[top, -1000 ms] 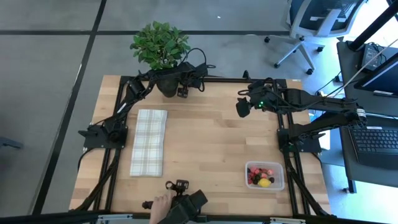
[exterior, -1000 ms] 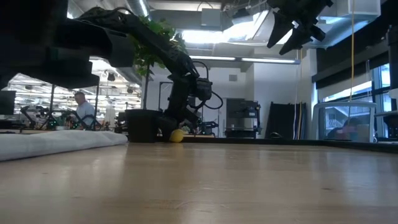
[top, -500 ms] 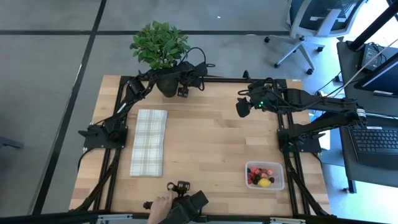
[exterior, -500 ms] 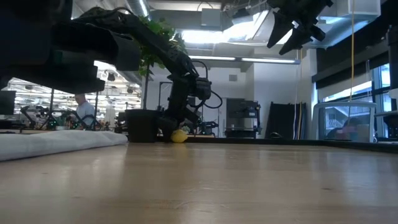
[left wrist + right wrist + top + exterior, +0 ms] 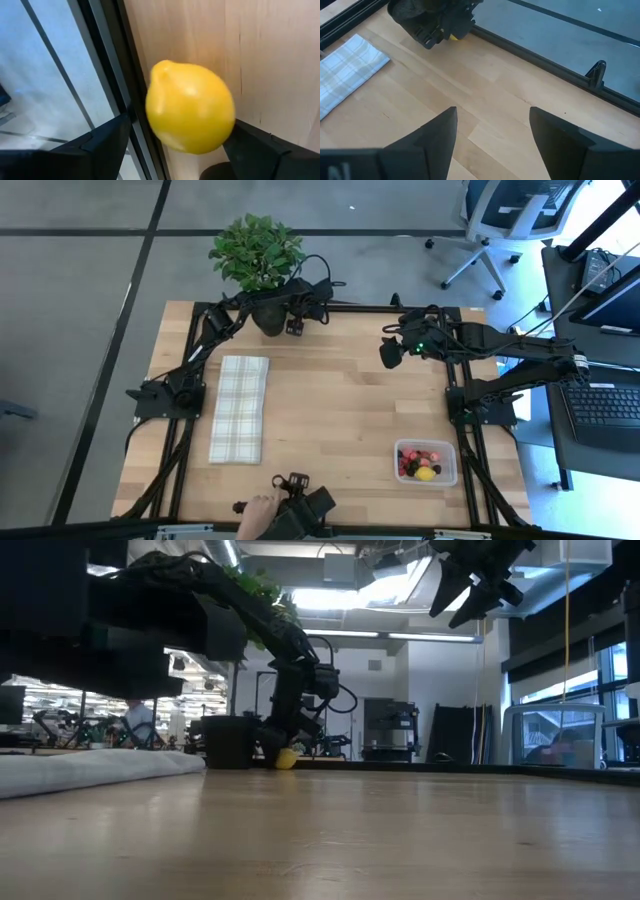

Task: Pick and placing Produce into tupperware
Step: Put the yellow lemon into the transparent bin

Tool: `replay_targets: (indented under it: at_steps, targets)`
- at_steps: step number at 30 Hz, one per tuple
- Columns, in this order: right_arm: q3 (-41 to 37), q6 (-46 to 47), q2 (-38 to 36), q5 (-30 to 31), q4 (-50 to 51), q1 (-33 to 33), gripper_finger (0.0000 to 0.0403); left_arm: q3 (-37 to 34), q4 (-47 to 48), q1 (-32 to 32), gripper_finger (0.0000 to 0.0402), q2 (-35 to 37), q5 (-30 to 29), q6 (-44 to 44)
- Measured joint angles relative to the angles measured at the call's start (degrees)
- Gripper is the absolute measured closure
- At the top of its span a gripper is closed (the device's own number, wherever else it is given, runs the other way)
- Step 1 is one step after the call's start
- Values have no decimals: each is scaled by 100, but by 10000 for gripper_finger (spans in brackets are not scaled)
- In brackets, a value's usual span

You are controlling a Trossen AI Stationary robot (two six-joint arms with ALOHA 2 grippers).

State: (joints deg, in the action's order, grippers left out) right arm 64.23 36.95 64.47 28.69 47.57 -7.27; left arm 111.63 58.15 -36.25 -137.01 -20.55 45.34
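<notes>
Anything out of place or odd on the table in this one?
One piece: a yellow lemon lies at the table's far edge against the black frame rail, beside the plant pot, far from the tupperware holding the other produce. The left gripper is open around it, not yet closed. The right gripper waits, open, above the table.

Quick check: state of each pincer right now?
Left pincer: open around the yellow lemon at the table's far edge, not yet gripping.
Right pincer: open, empty, raised above the table.
</notes>
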Motion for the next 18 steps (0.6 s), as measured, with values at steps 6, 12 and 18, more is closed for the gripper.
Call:
replay_targets:
  at_steps: [6, 12, 18]
  targets:
    - [0, 0, 0, 0, 0, 0, 153, 2, -72, 0, 123, 2, 83, 63]
    - [0, -2, 0, 0, 4, 0, 153, 2, -161, 0, 132, 2, 119, 208]
    - [0, -2, 0, 0, 28, 0, 153, 0, -246, 2, 146, 0, 117, 261]
